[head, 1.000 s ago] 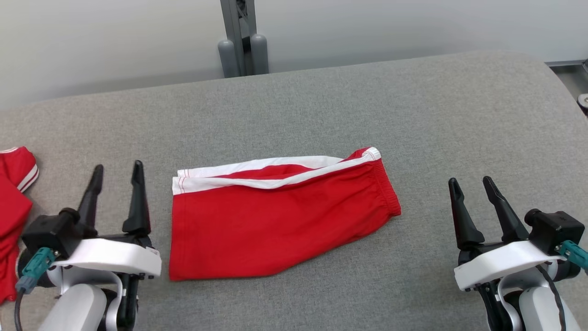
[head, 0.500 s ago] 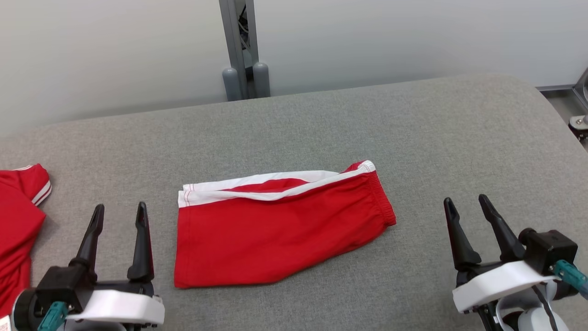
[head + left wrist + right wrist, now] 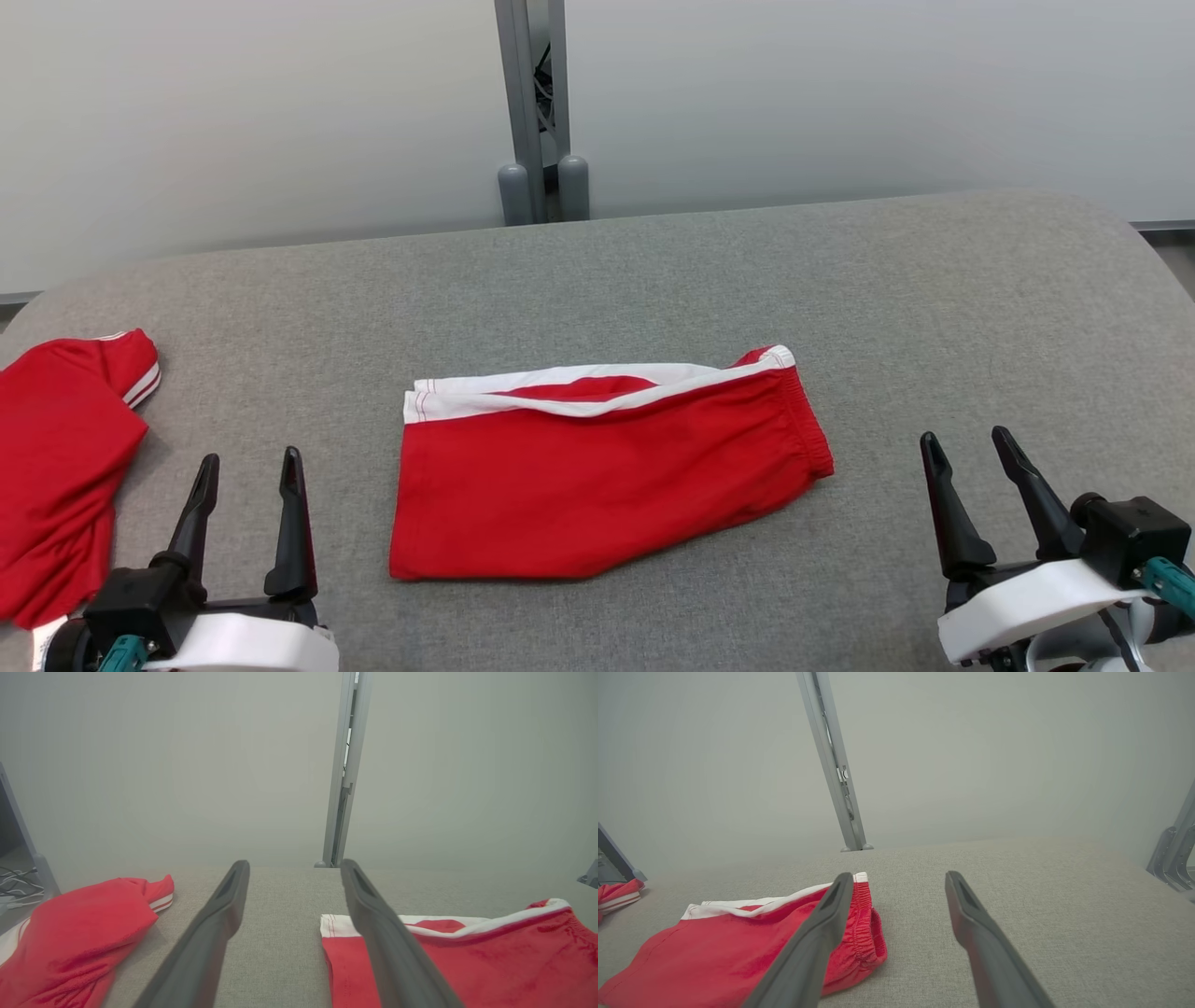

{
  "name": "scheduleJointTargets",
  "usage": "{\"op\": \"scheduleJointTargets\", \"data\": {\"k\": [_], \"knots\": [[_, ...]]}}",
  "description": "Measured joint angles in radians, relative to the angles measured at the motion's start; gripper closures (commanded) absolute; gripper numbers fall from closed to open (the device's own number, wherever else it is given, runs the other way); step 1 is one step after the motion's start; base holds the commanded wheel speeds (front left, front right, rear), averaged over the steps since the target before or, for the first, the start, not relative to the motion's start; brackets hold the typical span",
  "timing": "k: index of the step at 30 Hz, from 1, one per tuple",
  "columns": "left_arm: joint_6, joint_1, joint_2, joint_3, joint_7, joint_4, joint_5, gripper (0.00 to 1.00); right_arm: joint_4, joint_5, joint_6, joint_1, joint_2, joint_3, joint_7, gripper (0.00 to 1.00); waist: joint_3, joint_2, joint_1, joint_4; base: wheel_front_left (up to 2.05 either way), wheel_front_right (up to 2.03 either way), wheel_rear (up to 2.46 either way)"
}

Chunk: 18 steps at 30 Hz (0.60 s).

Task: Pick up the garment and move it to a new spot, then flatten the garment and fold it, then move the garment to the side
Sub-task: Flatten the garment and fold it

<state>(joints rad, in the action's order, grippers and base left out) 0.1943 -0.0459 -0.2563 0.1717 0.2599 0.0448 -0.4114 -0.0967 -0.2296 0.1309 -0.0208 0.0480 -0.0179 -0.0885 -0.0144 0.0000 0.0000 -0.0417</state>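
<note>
A red garment (image 3: pixel 597 485) with white trim lies folded flat at the middle of the grey padded table (image 3: pixel 653 280). Its white edge runs along the back and its elastic waistband points right. My left gripper (image 3: pixel 250 457) stands open to the left of it, apart from the cloth, with nothing between its fingers. My right gripper (image 3: pixel 963 436) stands open to the right of the waistband, also empty. In the left wrist view the open left gripper (image 3: pixel 294 864) has the garment (image 3: pixel 467 961) off to its right. In the right wrist view the open right gripper (image 3: pixel 899 875) has the garment (image 3: pixel 738 947) to its left.
A second red cloth with white stripes (image 3: pixel 56 467) lies crumpled at the table's left edge, to the left of my left gripper; it shows again (image 3: pixel 70 933) in the left wrist view. A grey metal post (image 3: pixel 537 112) stands behind the table against a pale wall.
The head camera has shifted, so the whole scene sits lower and further right, with more of the left red cloth in view. Both grippers stay open and the garment lies as before.
</note>
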Motion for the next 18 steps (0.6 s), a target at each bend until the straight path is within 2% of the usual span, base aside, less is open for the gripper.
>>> {"op": "scheduleJointTargets", "data": {"k": [12,18], "knots": [[-0.035,0.017,0.026,-0.024,0.000,0.021,0.034,0.00,-0.006,0.005,0.000,-0.003,0.000,0.012,0.005,0.00,-0.010,0.0000,0.0000,0.017,0.00,0.00,0.00],[-0.054,0.058,0.042,-0.009,0.000,0.028,0.053,0.00,-0.105,0.017,0.000,-0.070,0.001,0.001,0.024,0.00,-0.032,0.0001,0.0000,0.040,0.00,0.00,0.00]]}}
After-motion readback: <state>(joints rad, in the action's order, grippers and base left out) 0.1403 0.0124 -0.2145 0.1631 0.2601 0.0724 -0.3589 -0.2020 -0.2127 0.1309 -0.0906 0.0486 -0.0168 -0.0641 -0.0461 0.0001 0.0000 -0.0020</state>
